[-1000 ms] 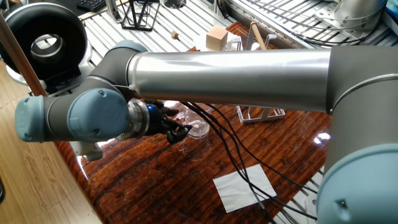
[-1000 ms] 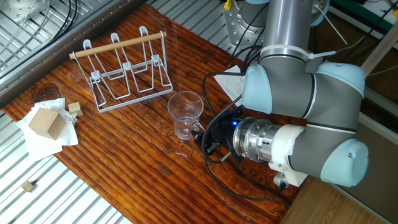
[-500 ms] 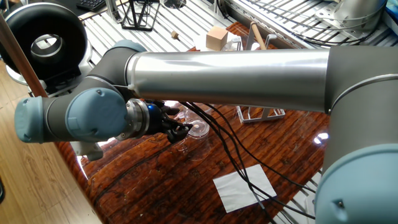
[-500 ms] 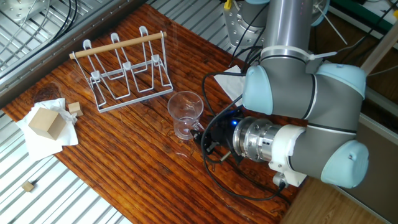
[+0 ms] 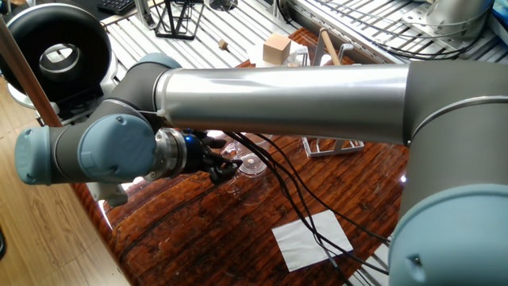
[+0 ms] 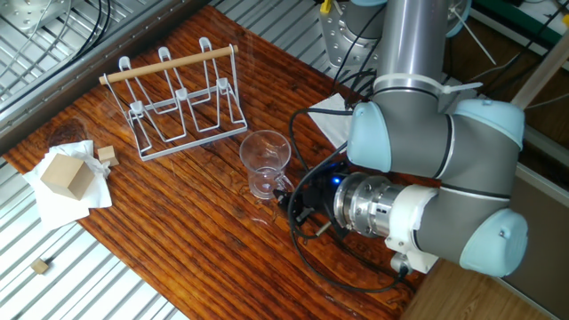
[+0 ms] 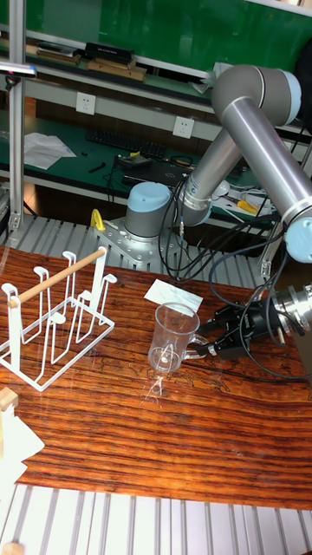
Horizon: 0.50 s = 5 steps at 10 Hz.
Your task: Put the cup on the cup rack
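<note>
The cup (image 6: 265, 164) is a clear glass mug with a handle standing upright mid-table, also seen in the tall fixed view (image 7: 172, 336) and partly behind the arm (image 5: 252, 164). My gripper (image 6: 289, 199) lies low beside its base on the side away from the rack, fingers pointing at the glass and slightly apart; nothing is held (image 7: 199, 348) (image 5: 229, 168). Whether the fingertips touch the glass I cannot tell. The cup rack (image 6: 177, 108), white wire with a wooden rod on top, stands apart from the cup (image 7: 54, 323); the forearm hides most of it (image 5: 334, 144).
A wooden block (image 6: 64, 174) sits on crumpled white paper near the rack, with a small block (image 6: 107, 154) beside it. A white paper square (image 5: 312, 237) lies near the table edge. A black wire stand (image 5: 176, 19) is off the table. Cables trail from the wrist.
The wrist has shifted a little away from the cup. The cup and rack have not moved.
</note>
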Available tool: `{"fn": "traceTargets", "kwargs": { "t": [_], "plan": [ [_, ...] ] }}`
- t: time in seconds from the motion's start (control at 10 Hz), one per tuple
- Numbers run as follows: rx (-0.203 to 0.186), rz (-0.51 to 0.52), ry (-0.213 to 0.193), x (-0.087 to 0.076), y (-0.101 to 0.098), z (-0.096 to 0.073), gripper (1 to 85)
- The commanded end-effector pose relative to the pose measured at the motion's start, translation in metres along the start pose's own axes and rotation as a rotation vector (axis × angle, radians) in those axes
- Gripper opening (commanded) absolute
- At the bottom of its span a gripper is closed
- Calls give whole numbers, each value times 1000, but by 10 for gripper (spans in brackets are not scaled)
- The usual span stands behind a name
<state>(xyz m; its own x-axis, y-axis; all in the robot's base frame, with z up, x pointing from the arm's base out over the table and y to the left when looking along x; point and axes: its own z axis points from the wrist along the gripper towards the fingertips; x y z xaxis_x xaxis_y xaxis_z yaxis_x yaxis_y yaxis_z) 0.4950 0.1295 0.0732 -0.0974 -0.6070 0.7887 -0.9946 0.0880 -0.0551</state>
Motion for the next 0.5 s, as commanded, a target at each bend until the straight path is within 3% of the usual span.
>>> {"fn": "traceTargets", "kwargs": {
  "t": [0.0,0.4],
  "plan": [
    [-8,7,-4,-6,1,3,570],
    [-7,13,-3,-9,1,4,567]
  ]
}}
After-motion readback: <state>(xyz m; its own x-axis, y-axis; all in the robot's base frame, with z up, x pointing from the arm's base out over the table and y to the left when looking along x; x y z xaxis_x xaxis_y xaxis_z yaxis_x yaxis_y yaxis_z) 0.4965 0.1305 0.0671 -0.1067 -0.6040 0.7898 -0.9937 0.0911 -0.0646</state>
